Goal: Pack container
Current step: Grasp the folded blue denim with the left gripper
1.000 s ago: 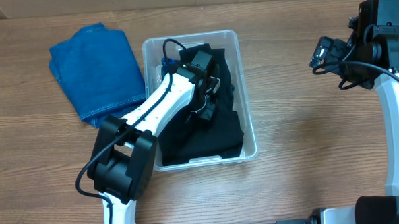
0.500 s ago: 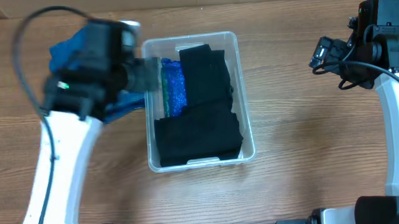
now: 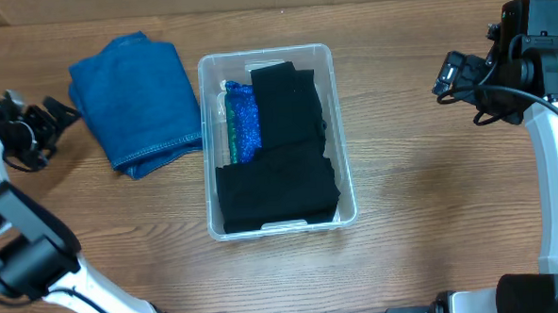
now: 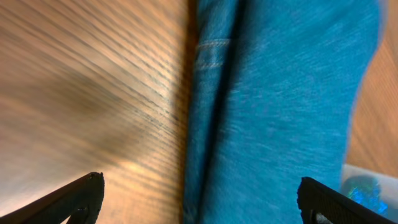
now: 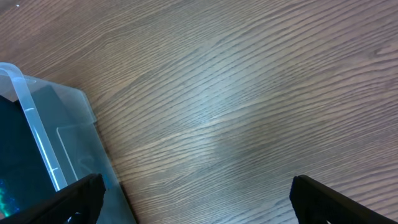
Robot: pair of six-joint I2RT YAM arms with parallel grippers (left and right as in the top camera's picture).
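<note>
Inside the container (image 3: 265,53), black cloth (image 3: 284,166) lies beside a glittery blue item (image 3: 243,120); left claw (image 4: 202,198) and right claw (image 5: 199,196) gape empty.

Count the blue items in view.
2: a folded blue cloth left of the bin, and a sparkly blue item inside it; black fabric may hide more.

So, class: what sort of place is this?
Probably a robot lab workbench: a wooden table, a left arm and right arm, a clear container holding black cloth.
</note>
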